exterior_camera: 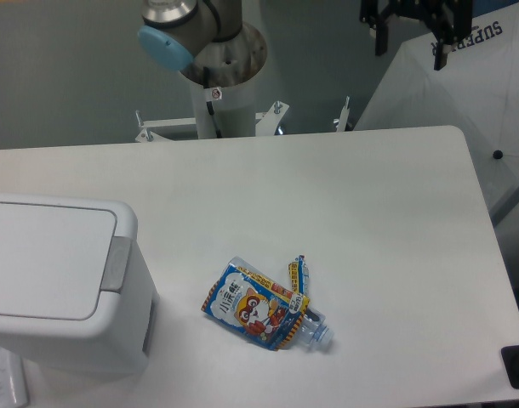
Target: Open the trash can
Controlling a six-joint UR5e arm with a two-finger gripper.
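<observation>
The trash can (59,285) sits at the far left of the table (370,221), its white body cut off by the left edge of the view. Its flat lid (42,259) is down and closed, lying level on top. Along the lid's right edge runs the grey push bar (116,264), a narrow strip whose long axis points away from the camera, toward the back of the table. That bar faces the open middle of the table, so it is the side of the can nearest to anything coming in from the right.

To the right of the can, well apart from it, a colourful snack packet lies on top of a clear plastic bottle, cap end pointing away from the can. Behind and to the right of the can, beyond the table's back edge, stands the arm's base column (217,93).

The gripper (413,38) hangs far to the right of the can, high over the table's back right corner. Its two dark fingers point down with a clear gap between them and hold nothing. From there the can lies a long way to the left and nearer the camera, so I judge the task not yet begun: the gripper must cross the table and come down on the bar.
</observation>
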